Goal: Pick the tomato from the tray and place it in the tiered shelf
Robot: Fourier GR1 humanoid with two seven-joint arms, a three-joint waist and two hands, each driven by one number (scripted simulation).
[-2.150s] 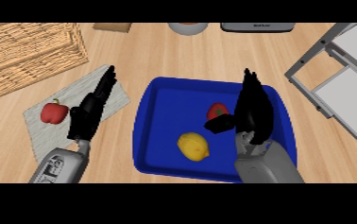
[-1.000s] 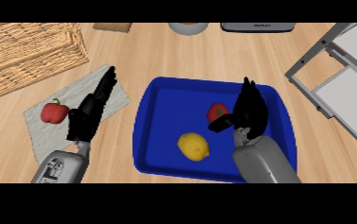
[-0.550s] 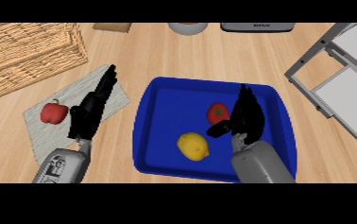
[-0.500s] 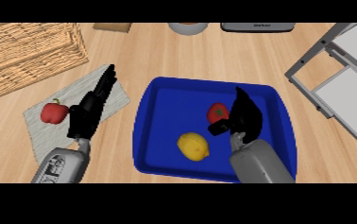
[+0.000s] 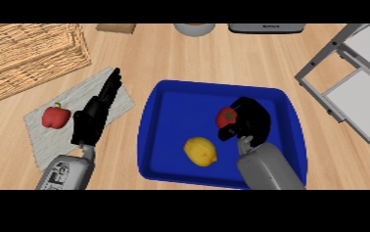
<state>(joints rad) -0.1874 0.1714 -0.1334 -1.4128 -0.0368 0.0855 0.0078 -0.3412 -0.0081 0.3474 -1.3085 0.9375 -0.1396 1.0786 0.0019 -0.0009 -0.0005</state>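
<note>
A red tomato lies in the blue tray, right of centre. My right hand sits over the tray with its fingers curled around the tomato's right side, hiding part of it. A yellow lemon lies in the tray just left of my right forearm. The grey tiered shelf stands at the right edge, only partly in view. My left hand rests open over a grey mat, fingers pointing up and away, touching nothing.
A red bell pepper lies on the grey mat at the left. A wicker basket fills the upper left corner. A bowl and a dark appliance stand along the far edge.
My right hand has lowered onto the tray and its straight fingers have curled round the tomato. The left hand has stayed still.
</note>
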